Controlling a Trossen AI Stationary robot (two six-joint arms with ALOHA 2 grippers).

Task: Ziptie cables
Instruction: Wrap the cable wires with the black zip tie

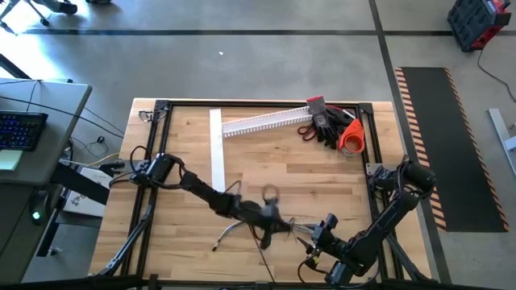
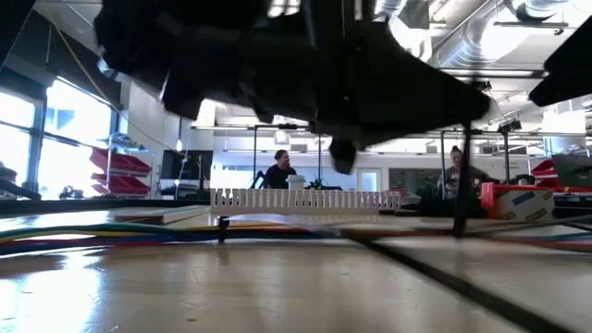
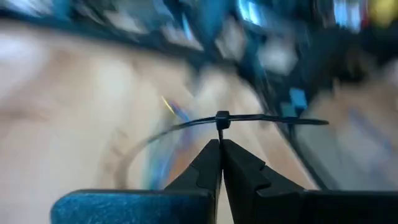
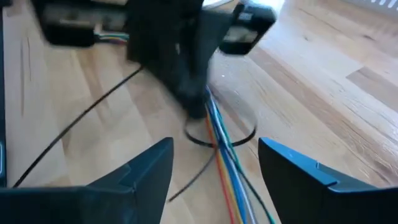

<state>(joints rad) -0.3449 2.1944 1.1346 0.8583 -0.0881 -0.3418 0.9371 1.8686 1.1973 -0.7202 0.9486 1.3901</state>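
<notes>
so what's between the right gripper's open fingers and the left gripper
In the right wrist view, the cables run out from the left gripper between the right gripper's open fingers, with a looped ziptie around them on bare wood.

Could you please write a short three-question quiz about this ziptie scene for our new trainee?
1. True or false: the left end effector is shut on a ziptie.
2. How do the right end effector's fingers stand? A) open B) shut on the cables C) shut on the gloves
3. Fill in: in the right wrist view, a ziptie loop circles the coloured ____.

Key:
1. True; its fingertips pinch the strip just below the ziptie's head.
2. A; the cables run between the spread fingers.
3. cables
</notes>
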